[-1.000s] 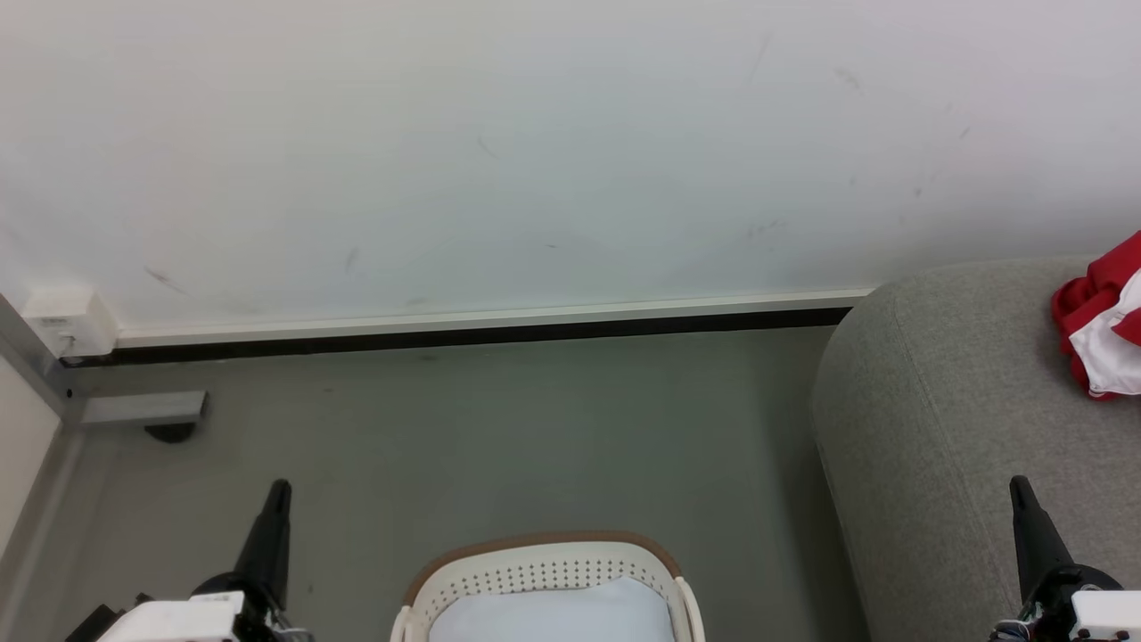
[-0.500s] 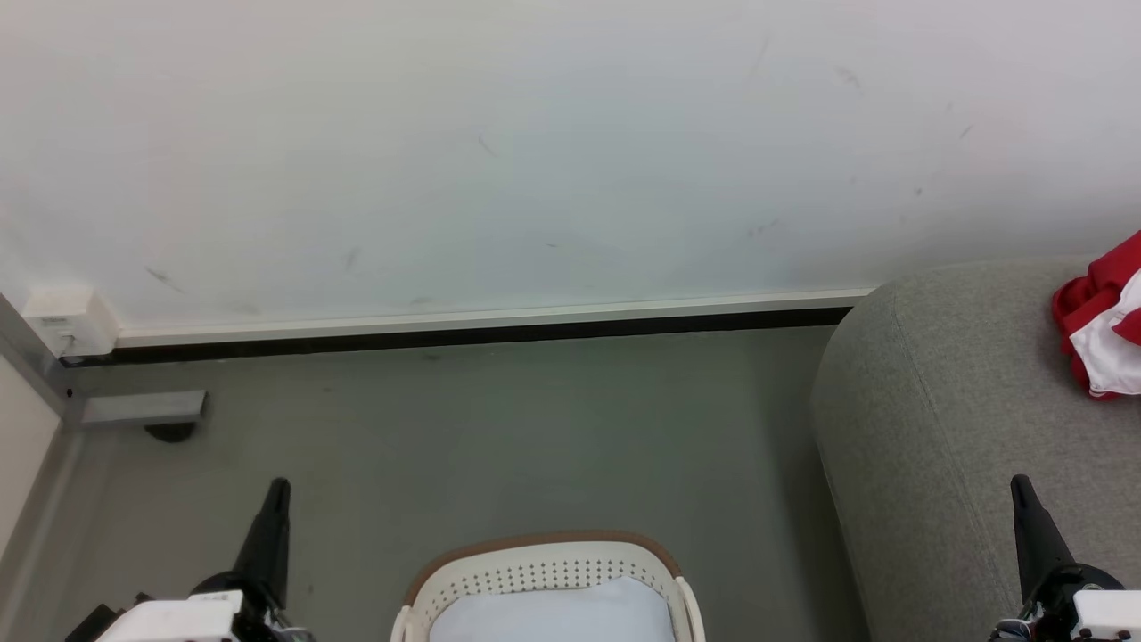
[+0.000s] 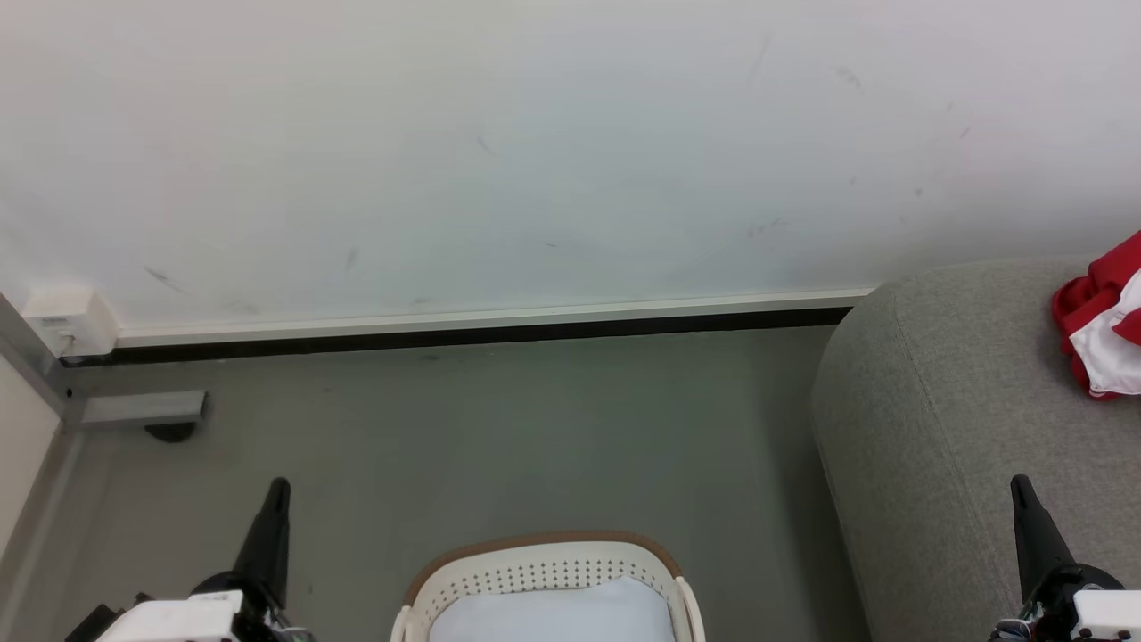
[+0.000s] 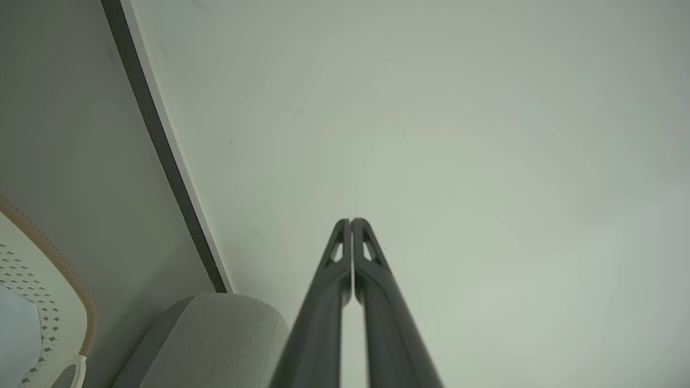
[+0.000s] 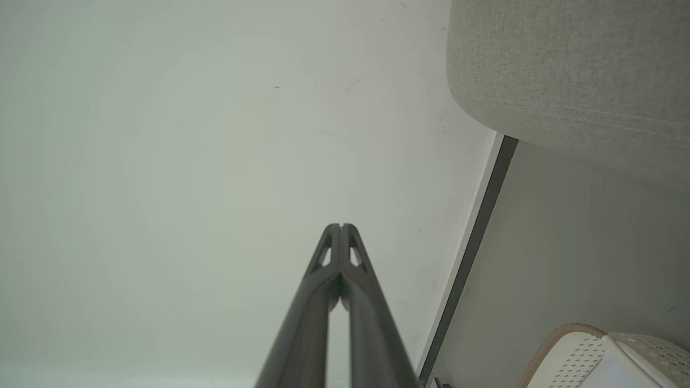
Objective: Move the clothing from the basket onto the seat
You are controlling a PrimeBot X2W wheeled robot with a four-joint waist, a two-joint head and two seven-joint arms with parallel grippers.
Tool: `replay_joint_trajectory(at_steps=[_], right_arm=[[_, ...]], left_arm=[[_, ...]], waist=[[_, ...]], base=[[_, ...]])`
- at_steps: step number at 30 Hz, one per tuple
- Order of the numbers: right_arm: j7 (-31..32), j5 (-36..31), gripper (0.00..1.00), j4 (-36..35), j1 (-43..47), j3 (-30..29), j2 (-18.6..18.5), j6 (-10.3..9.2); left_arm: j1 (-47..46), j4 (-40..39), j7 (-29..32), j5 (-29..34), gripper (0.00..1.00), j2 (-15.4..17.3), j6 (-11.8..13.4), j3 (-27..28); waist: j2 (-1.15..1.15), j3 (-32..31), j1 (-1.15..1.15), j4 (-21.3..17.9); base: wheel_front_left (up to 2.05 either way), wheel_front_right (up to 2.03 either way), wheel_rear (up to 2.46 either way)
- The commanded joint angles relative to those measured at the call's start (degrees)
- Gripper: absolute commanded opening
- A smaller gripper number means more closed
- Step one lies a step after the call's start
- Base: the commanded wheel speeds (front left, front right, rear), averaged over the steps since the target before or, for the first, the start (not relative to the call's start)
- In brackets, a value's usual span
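Red cloth with a white panel, the clothing (image 3: 1104,332), lies bunched on top of the light-grey seat (image 3: 945,428) at the far right of the head view, cut off by the picture's edge. The basket (image 3: 544,555) stands on the grey-green floor (image 3: 499,428) at bottom centre, beside the seat. What I can see of its inside is a white cloth against the bare perforated wall; whether any other garment is left lower down I cannot tell. The left gripper (image 3: 280,486) rises at the lower left over the floor and the right gripper (image 3: 1017,483) at the lower right over the seat's front, each a single dark spike pointing up the picture toward the white wall (image 3: 535,160), well apart from basket and clothing. To my eye the chief risk is a careless dip into the basket: fingers going in for the white cloth could catch the wall and drag the light basket about. In the left wrist view the two fingers press together at their tips with nothing between them, aimed at the bare wall, with the basket's tan rim and the seat's rounded corner off to one side. In the right wrist view the fingers likewise meet at the tips, empty, the seat above and the basket's corner below; closed like this, either would have to part before taking any cloth.
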Motion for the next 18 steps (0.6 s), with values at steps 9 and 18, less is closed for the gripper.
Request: replay_joint_trajectory(at_steps=[9, 18], right_arm=[[0.2, 0.1, 0.00, -0.3, -0.7, -0.2, -0.4, -0.12], [0.2, 0.1, 0.00, -0.3, -0.7, -0.2, -0.4, -0.12]], left_arm=[[-0.5, -0.2, 0.2, -0.8, 0.00, 0.1, -0.1, 0.1], [-0.5, -0.2, 0.2, -0.8, 0.00, 0.1, -0.1, 0.1]], waist=[[0.00, 0.0, 0.00, 0.0], [0.00, 0.0, 0.00, 0.0]], base=[[0.00, 0.00, 0.00], [0.00, 0.00, 0.00]])
